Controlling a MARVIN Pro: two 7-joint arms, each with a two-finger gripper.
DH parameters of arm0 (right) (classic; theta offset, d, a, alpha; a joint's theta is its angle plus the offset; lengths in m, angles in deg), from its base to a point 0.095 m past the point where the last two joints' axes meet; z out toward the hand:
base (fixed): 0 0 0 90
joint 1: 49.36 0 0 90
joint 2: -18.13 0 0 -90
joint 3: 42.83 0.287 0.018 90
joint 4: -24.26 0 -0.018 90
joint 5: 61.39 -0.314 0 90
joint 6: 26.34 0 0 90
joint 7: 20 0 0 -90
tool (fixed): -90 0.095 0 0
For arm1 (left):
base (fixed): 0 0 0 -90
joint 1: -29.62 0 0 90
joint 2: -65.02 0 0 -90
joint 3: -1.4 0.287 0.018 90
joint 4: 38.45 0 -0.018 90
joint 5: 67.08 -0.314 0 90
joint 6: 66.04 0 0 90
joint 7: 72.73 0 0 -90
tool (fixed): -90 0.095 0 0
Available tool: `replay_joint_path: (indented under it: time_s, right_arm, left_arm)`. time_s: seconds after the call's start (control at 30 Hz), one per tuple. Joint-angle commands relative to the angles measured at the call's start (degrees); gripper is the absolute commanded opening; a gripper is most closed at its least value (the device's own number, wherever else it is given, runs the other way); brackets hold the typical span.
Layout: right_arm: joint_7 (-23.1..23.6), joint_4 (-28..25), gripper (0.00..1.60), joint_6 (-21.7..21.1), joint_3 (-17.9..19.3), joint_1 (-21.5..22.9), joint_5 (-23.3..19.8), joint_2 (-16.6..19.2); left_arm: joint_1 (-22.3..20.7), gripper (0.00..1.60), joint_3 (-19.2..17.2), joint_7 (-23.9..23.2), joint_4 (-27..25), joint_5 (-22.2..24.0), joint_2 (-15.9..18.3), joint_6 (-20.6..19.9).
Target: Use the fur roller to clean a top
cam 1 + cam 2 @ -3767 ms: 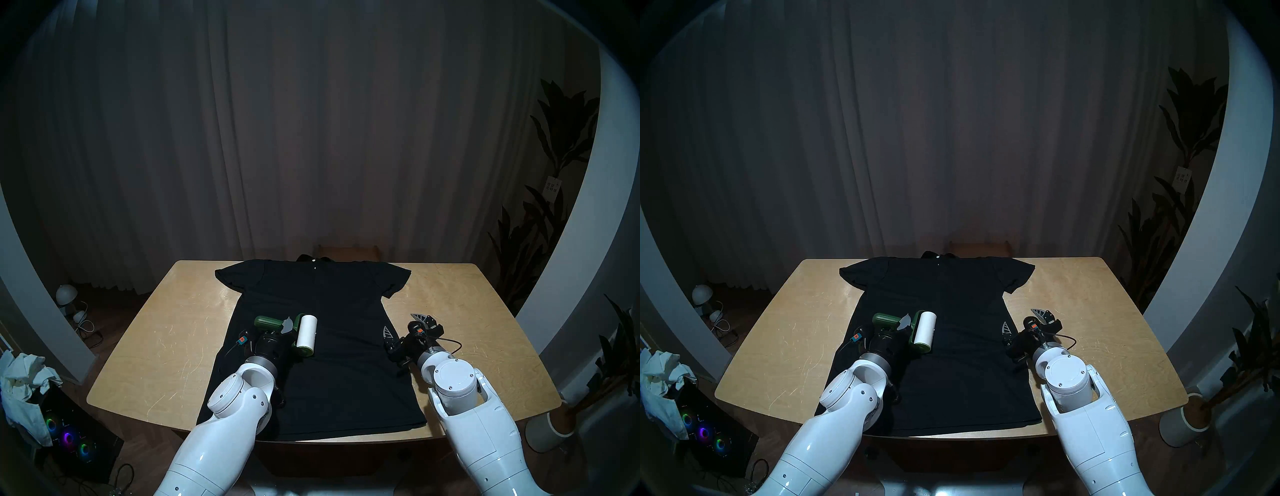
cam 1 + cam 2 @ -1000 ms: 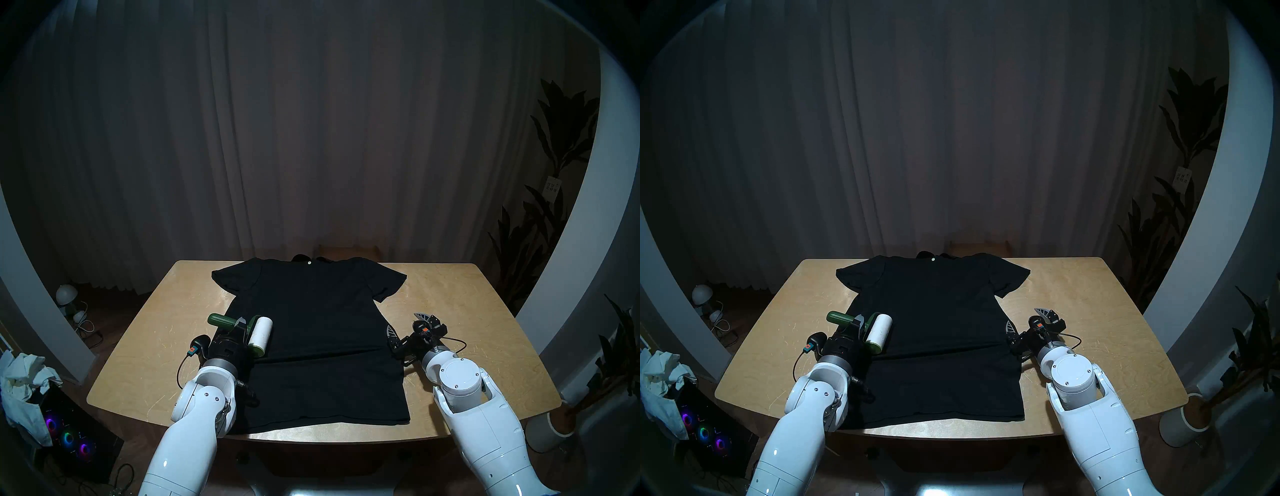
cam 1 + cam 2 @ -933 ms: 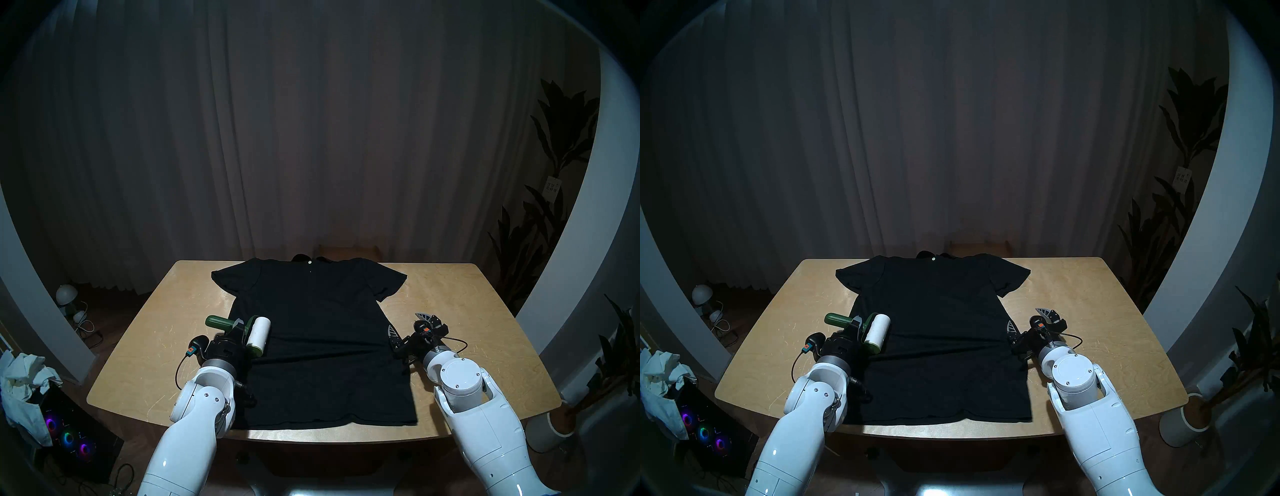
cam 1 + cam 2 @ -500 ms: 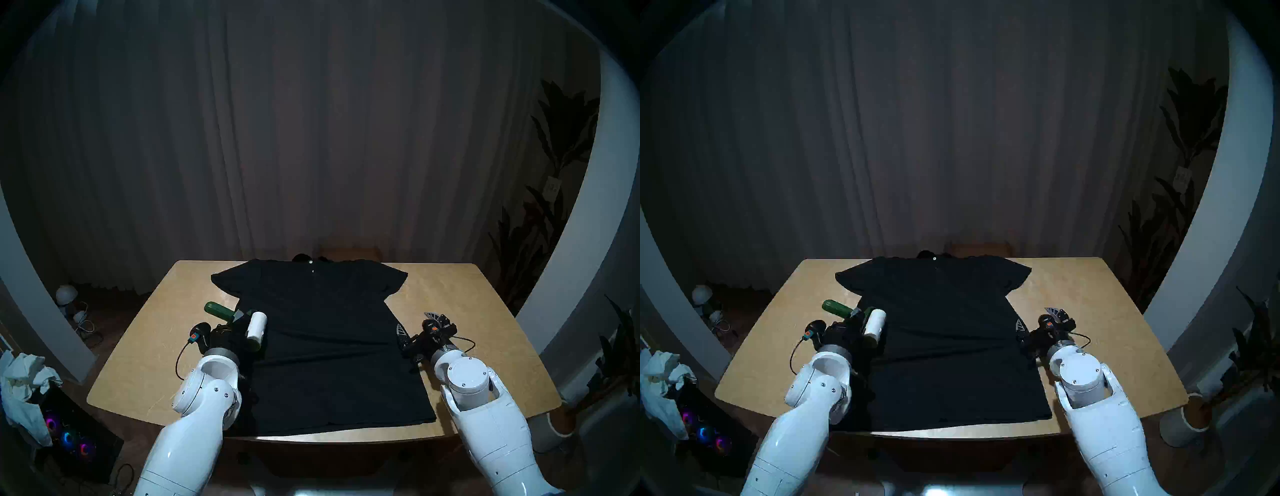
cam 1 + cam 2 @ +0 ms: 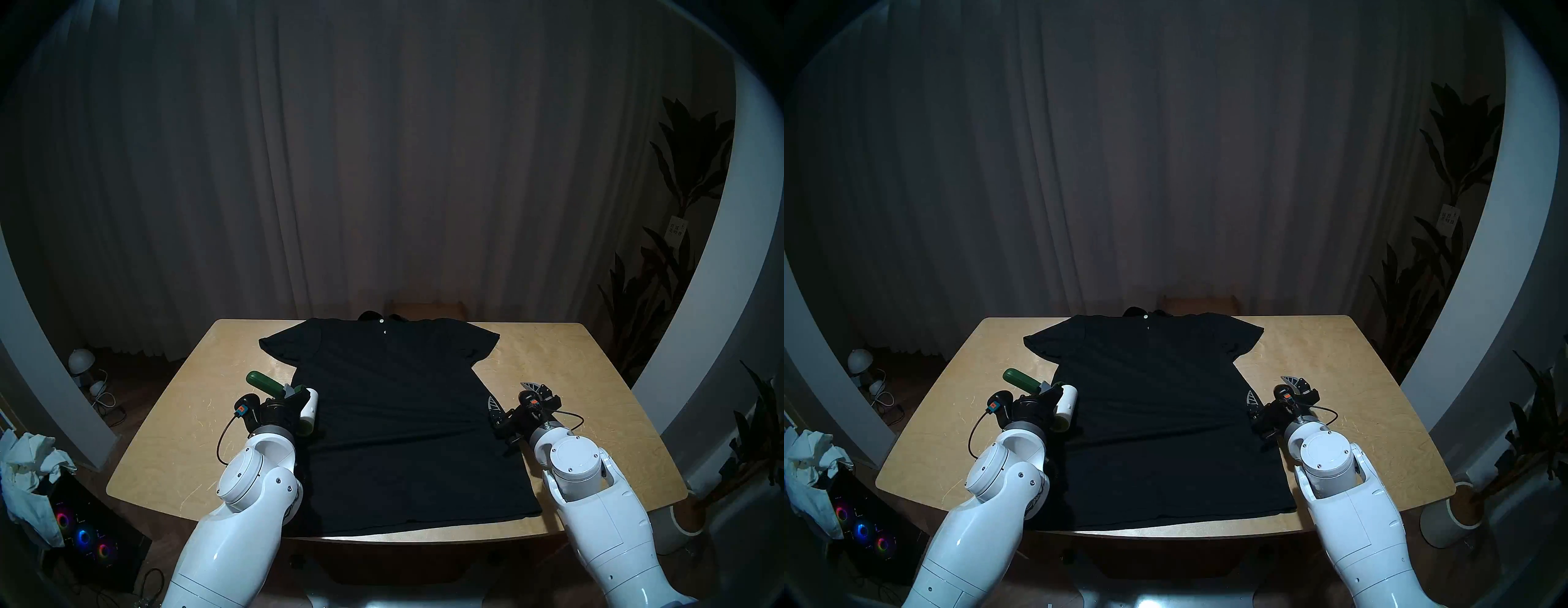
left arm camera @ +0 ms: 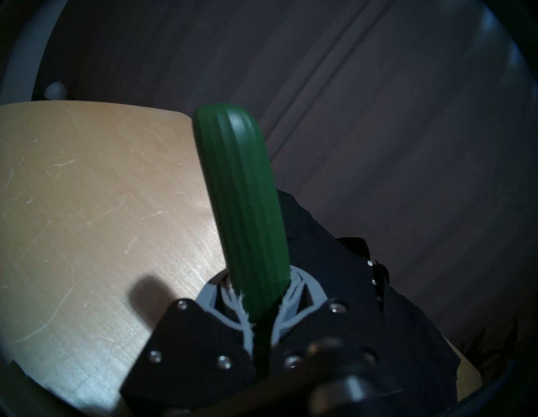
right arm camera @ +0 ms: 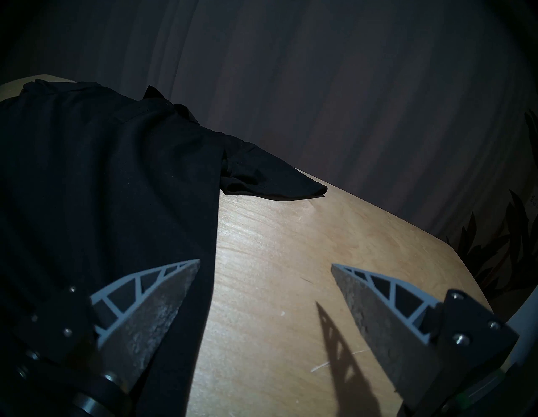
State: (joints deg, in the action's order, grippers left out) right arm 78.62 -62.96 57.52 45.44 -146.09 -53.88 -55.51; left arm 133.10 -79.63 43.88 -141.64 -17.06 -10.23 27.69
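At the top's (image 5: 399,407) left edge, the left gripper (image 5: 292,392), jaws clamped on the fur roller (image 5: 309,406), has finished a leftward stroke and dragged cloth; right gripper (image 7: 265,279) gapes empty.

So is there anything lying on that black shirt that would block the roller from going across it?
Nothing visible does. The left gripper holds the fur roller at the left edge of the black T-shirt, whose surface lies bare. The right gripper, open, sits at the shirt's right edge, one finger over the fabric there.
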Motion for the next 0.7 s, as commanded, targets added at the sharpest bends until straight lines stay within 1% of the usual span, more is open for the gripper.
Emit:
replay_joint_path:
  time_s: [0.0, 0.13, 0.2, 0.33, 0.43, 0.47, 0.53, 0.57, 0.63, 0.67]
  right_arm:
    - [1.14, 4.80, 1.60, -2.19, -0.14, -3.35, -0.27, 0.52]
    - [2.02, 4.67, 1.60, -2.16, -0.26, -3.38, -1.04, 0.65]
    - [2.32, 4.39, 1.60, -1.85, -0.35, -3.55, -1.28, 0.76]
    - [2.67, 4.28, 1.60, -1.83, -0.40, -3.60, -1.78, 0.90]
    - [3.20, 4.16, 1.60, -1.45, -0.31, -3.70, -2.52, 0.97]
    - [3.48, 3.87, 1.60, -1.12, -0.17, -3.84, -3.03, 0.96]
    - [3.86, 3.52, 1.60, -0.95, 0.07, -3.99, -3.77, 0.90]
    - [4.03, 3.29, 1.60, -0.73, 0.20, -4.04, -4.18, 0.80]
    - [4.55, 2.60, 1.60, -0.14, 0.76, -4.27, -5.76, 0.43]
    - [5.04, 2.04, 1.60, 0.18, 1.19, -4.35, -7.16, 0.17]
  left_arm:
    - [1.21, 0.00, -2.37, -0.67, -3.36, -1.31, 0.88, 3.61]
    - [1.59, 0.00, -3.36, -0.54, -3.75, -1.17, 1.03, 4.19]
    - [1.87, 0.00, -4.14, -1.11, -4.02, -0.31, 0.58, 5.18]
    - [2.39, 0.00, -5.06, -1.67, -4.79, -0.23, 0.82, 6.00]
    - [2.82, 0.00, -6.14, -3.08, -5.05, 0.78, 0.78, 7.19]
    - [3.06, 0.00, -6.87, -4.44, -5.56, 2.31, 0.43, 8.00]
    - [3.40, 0.00, -7.82, -5.53, -6.19, 3.64, 0.56, 8.51]
    - [3.50, 0.00, -8.49, -6.78, -6.59, 5.26, 0.41, 8.96]
    - [3.83, 0.00, -9.84, -8.54, -6.95, 7.48, 0.82, 9.18]
    - [4.03, 0.00, -10.62, -10.02, -7.19, 9.32, 0.88, 9.36]
